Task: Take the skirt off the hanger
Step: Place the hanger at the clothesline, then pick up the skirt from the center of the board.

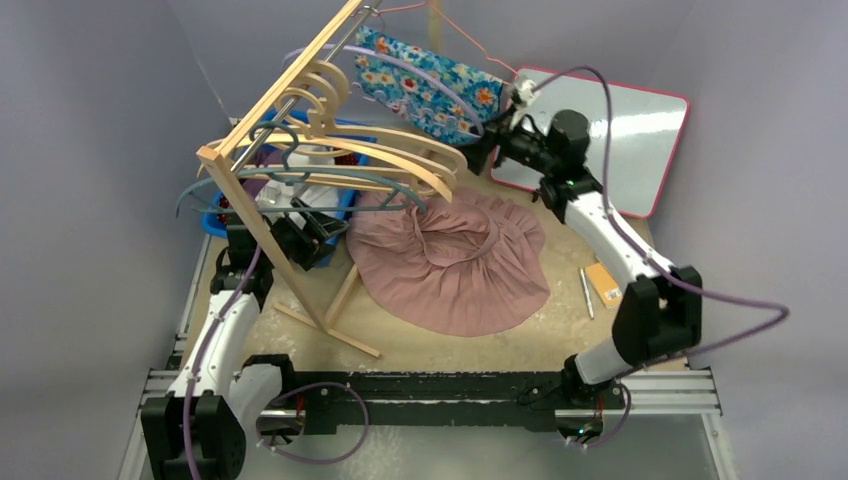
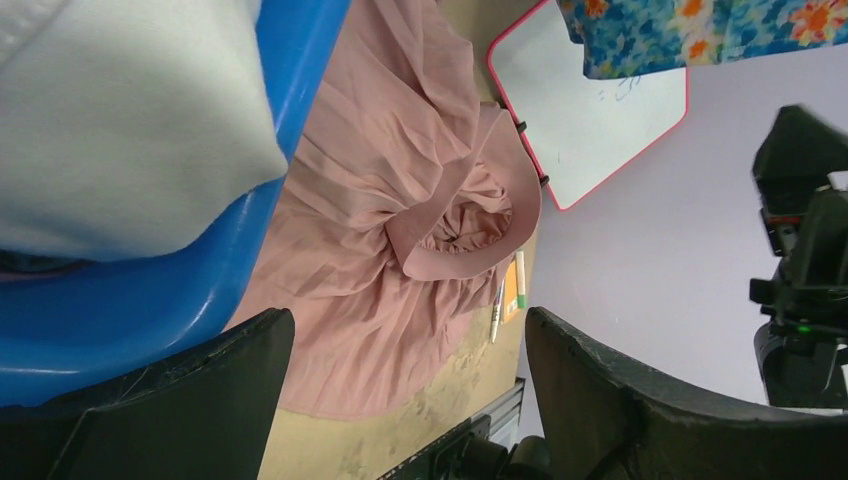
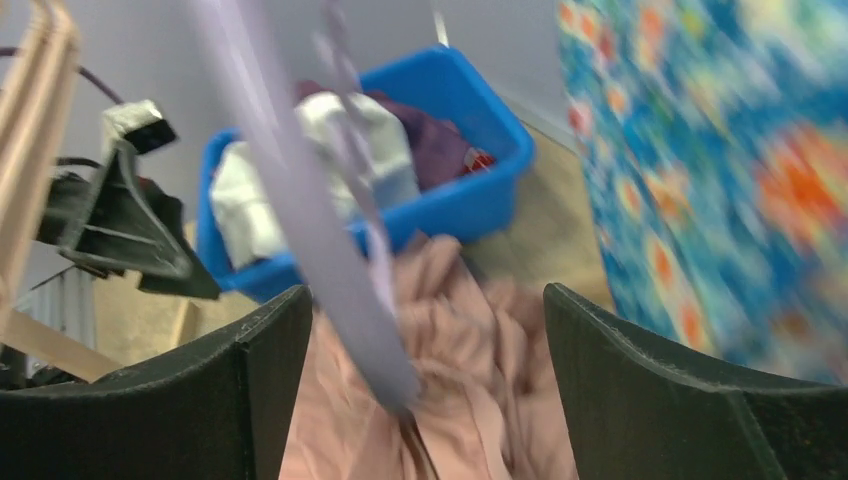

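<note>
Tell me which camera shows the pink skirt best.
The top external view: the whole pink skirt lies spread on the table. The left wrist view shows most of it, its edge hidden behind the blue bin. The right wrist view catches only a blurred patch.

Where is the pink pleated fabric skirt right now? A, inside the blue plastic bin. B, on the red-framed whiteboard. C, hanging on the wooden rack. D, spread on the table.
D: the pink pleated fabric skirt lies spread on the tan table, beside the blue plastic bin.
</note>
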Controlling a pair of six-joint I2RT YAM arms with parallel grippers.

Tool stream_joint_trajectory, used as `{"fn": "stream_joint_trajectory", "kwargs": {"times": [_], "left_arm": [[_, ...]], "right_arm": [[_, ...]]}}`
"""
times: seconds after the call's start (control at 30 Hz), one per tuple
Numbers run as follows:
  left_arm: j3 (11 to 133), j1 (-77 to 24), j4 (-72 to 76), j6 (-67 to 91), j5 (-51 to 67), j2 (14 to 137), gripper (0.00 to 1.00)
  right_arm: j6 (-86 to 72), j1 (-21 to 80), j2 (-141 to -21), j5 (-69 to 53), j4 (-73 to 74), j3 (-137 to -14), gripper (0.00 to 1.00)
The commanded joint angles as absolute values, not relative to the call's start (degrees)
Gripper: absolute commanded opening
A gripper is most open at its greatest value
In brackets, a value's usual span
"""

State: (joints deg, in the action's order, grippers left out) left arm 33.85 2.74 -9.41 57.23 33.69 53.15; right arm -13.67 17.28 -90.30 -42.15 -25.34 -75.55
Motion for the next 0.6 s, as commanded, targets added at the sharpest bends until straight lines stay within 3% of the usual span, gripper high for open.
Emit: {"fn": "stream_joint_trajectory", "kwargs": {"times": [0.0,0.27,0.57], "left_arm": [[33.44,1.54,-5.58,54.17,35.24,54.33,0.85],[32.97,-2.12,-1.47,55.75,33.32,56.91,0.86],[32.96,-4.39,-2.34,56.44,31.57,55.93,0.86]], "right_arm": [[-14.47,10.89,-78.90,-34.32,-21.43,-64.46,0.88],[-14.83,8.39,-76.93,-27.94,-22.34,-45.97,0.91],[-15.59,14.69,-94.13,-31.43,-28.84,-51.66,0.92]]}}
